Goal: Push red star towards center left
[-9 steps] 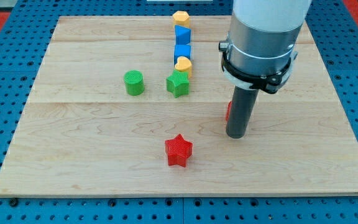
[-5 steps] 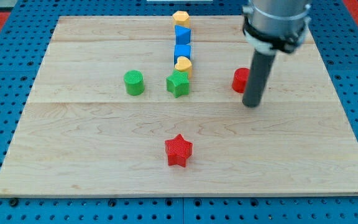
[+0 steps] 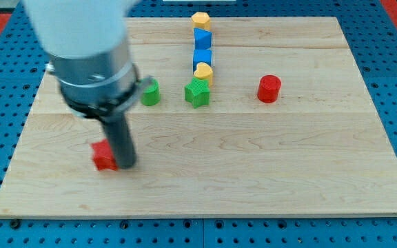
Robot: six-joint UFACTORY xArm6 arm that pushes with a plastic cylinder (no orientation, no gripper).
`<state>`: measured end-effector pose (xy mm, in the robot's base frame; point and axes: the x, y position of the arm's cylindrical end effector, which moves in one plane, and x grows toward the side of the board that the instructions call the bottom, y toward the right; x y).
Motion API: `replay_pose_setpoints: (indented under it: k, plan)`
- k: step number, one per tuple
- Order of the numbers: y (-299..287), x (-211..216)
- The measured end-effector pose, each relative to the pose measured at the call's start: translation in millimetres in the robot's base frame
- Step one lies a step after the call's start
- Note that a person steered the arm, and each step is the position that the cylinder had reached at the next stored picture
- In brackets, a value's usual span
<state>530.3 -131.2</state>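
Note:
The red star lies on the wooden board at the lower left, partly hidden behind my rod. My tip touches the star's right side. The arm's large grey body covers the board's upper left. A red cylinder stands at the right of centre.
A green cylinder is partly hidden by the arm. A green star sits at top centre. Above it runs a column of a yellow block, a blue cube, a blue block and a yellow hexagon.
My rod has swept from the right side of the board to the lower left. The red star has moved left from the bottom centre. The red cylinder now stands uncovered.

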Motion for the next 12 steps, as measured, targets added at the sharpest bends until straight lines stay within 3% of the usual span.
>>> replay_pose_setpoints:
  k: [1,2,5,6,7,9,11,12]
  plan:
    - [-46,-44]
    - [-33,-17]
    - [-101,7]
    - [-113,-21]
    - [-98,-63]
    - [-78,-103]
    - [-62,-78]
    - [-27,-59]
